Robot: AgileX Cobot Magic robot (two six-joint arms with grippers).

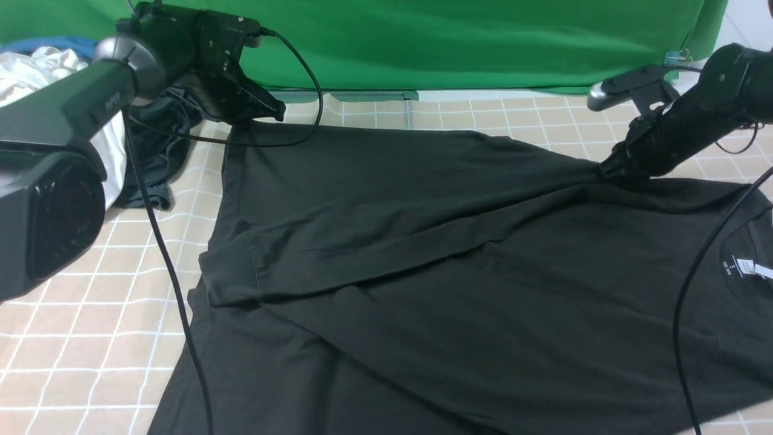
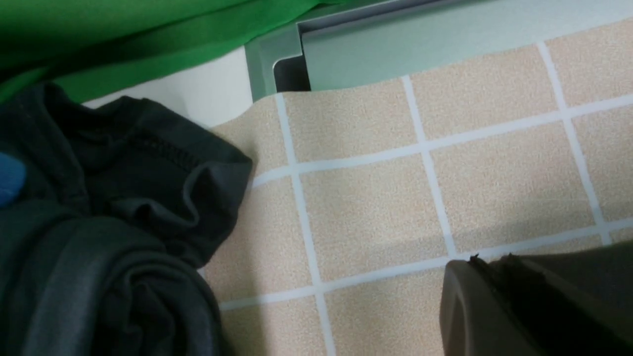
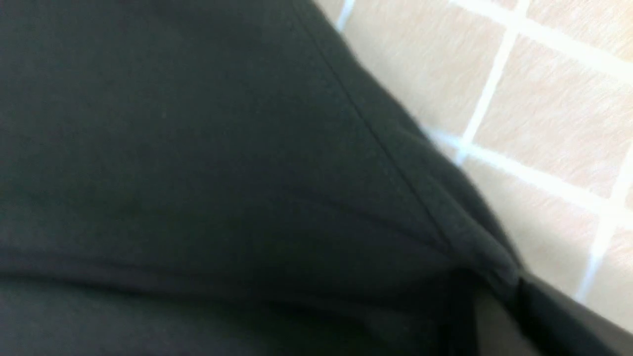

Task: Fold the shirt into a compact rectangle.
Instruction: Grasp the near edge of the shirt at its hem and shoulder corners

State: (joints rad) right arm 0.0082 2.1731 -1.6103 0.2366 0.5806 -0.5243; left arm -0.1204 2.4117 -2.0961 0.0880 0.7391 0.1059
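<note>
The black shirt (image 1: 423, 254) lies spread over the tiled table, partly folded, with its white neck label (image 1: 746, 266) at the right. My left gripper (image 1: 275, 112) sits at the shirt's far left corner. Its jaws are shut, and in the left wrist view black cloth shows beside the fingers of the left gripper (image 2: 489, 262). My right gripper (image 1: 604, 171) is shut on the far edge, and the cloth rises in a ridge toward it. The shirt (image 3: 198, 148) fills most of the right wrist view, bunched at the right gripper (image 3: 494, 291).
A white garment (image 1: 36, 66) and a smaller dark grey garment (image 1: 163, 145) lie piled at the far left; the grey garment (image 2: 99, 222) is close beside the left gripper. A green backdrop (image 1: 423, 42) closes the far side. Black cables (image 1: 175, 290) hang across the table.
</note>
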